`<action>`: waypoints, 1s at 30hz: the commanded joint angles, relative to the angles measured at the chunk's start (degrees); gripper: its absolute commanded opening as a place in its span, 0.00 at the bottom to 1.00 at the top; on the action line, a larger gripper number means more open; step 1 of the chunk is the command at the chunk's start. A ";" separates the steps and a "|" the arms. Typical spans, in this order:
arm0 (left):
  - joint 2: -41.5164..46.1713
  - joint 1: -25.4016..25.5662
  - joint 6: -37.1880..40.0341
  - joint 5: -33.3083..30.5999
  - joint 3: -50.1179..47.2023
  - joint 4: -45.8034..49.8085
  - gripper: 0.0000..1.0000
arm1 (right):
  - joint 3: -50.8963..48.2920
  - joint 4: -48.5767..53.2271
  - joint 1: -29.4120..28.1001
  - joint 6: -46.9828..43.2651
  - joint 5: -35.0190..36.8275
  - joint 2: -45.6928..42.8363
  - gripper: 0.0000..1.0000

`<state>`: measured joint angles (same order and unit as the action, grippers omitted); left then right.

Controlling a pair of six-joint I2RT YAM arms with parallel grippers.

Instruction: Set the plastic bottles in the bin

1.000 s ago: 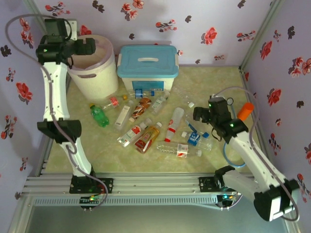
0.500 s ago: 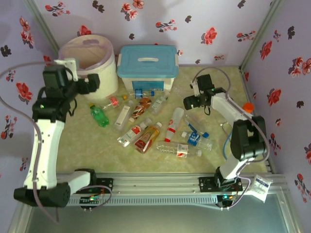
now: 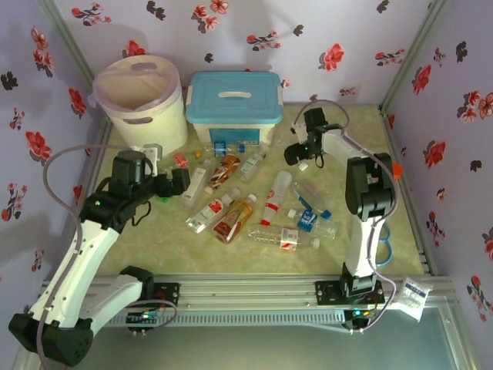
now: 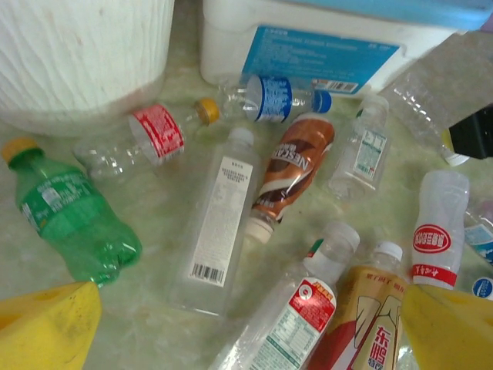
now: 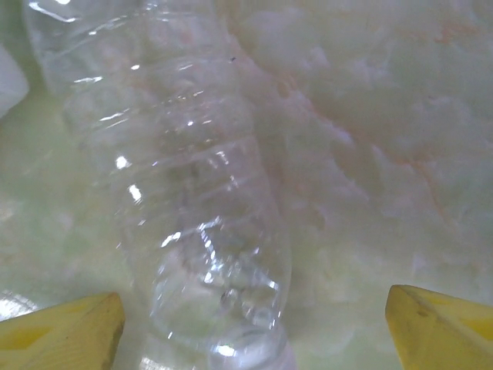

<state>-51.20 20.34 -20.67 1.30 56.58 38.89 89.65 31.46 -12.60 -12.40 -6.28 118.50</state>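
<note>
Right hand (image 5: 246, 327) spread low over a clear bottle (image 5: 192, 193) lying on the worktop (image 5: 370, 154), left hand (image 4: 246, 331) spread above the plastic bottles (image 4: 222, 223) strewn near the bin (image 3: 166, 123), neither holding anything; risk: the slick, thin-walled clear bottle could roll or squirt aside as the hand closes.
</note>
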 commanded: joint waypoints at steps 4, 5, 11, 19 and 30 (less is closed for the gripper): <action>0.22 0.77 -3.15 1.09 -2.52 -3.89 1.00 | 4.84 3.99 0.41 -0.19 -3.75 4.71 0.85; -0.06 0.77 -3.15 1.12 -2.52 -4.32 1.00 | 5.29 4.53 0.39 -0.08 -3.83 5.31 0.85; -1.02 0.86 -3.28 1.23 -2.94 -5.65 1.00 | 5.47 4.96 0.38 0.02 -3.07 6.84 0.78; -1.23 0.78 -2.83 1.08 -2.89 -5.58 1.00 | 4.88 4.81 0.48 0.14 -2.06 6.60 0.63; -1.85 0.86 -3.01 1.04 -3.13 -6.51 1.00 | 3.13 3.48 1.22 0.10 -1.63 3.69 0.50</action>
<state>-52.82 20.75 -22.65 1.74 54.17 34.20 93.38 34.76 -12.05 -12.01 -8.60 124.51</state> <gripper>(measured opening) 0.995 0.505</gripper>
